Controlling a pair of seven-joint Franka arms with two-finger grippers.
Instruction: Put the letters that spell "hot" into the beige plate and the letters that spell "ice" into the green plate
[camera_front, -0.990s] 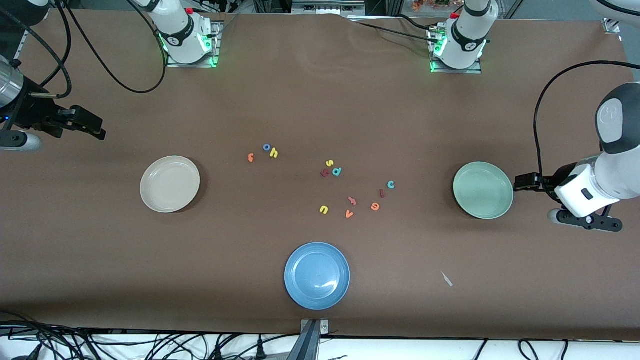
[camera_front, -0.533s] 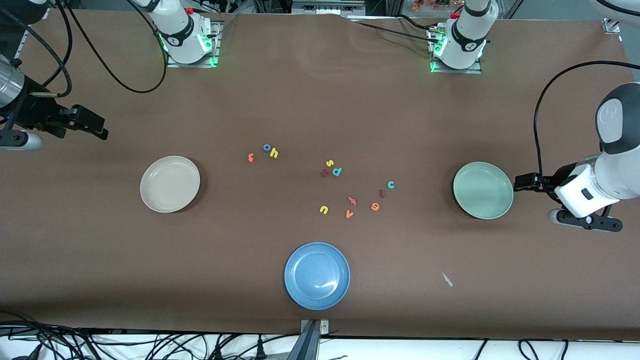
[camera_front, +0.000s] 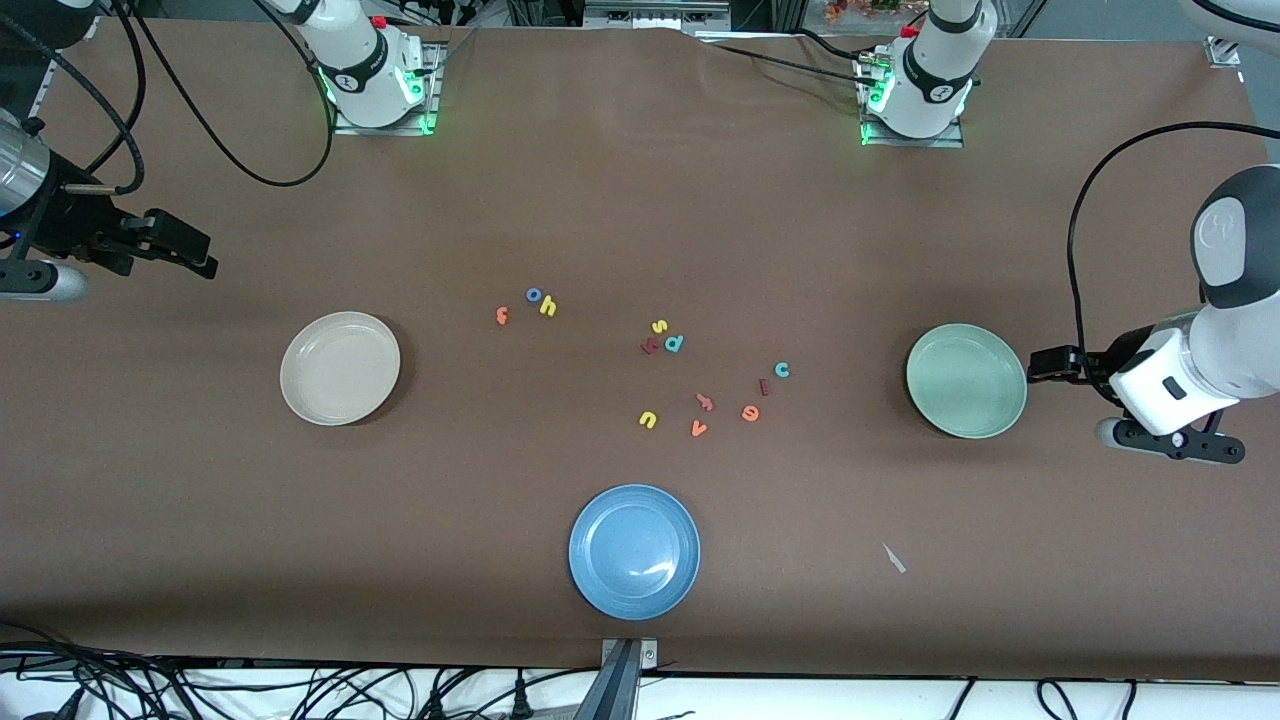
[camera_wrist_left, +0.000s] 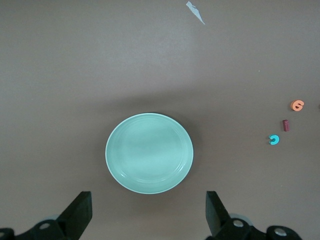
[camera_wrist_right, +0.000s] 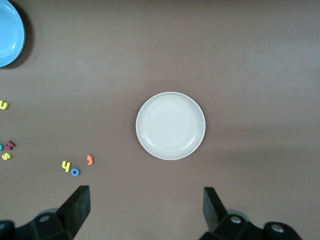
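The yellow h (camera_front: 547, 307), blue o (camera_front: 534, 294) and orange t (camera_front: 502, 315) lie close together mid-table. The teal c (camera_front: 782, 369), dark red i (camera_front: 764, 386) and orange e (camera_front: 750, 412) lie nearer the green plate (camera_front: 966, 380). The beige plate (camera_front: 340, 368) sits toward the right arm's end. My left gripper (camera_front: 1040, 364) hangs open and holds nothing beside the green plate (camera_wrist_left: 149, 153). My right gripper (camera_front: 195, 252) is open with nothing in it, up over bare table near the beige plate (camera_wrist_right: 170, 125). Its wrist view shows h (camera_wrist_right: 66, 166), o (camera_wrist_right: 75, 172) and t (camera_wrist_right: 89, 160).
A blue plate (camera_front: 634, 551) sits near the front edge. Other letters lie mid-table: yellow s (camera_front: 659, 326), teal d (camera_front: 674, 343), yellow u (camera_front: 648, 419), orange v (camera_front: 698, 428) and two reddish ones. A small white scrap (camera_front: 894, 558) lies nearer the camera than the green plate.
The right gripper has drifted slightly toward the table's middle. The left arm, plates and letters have not moved.
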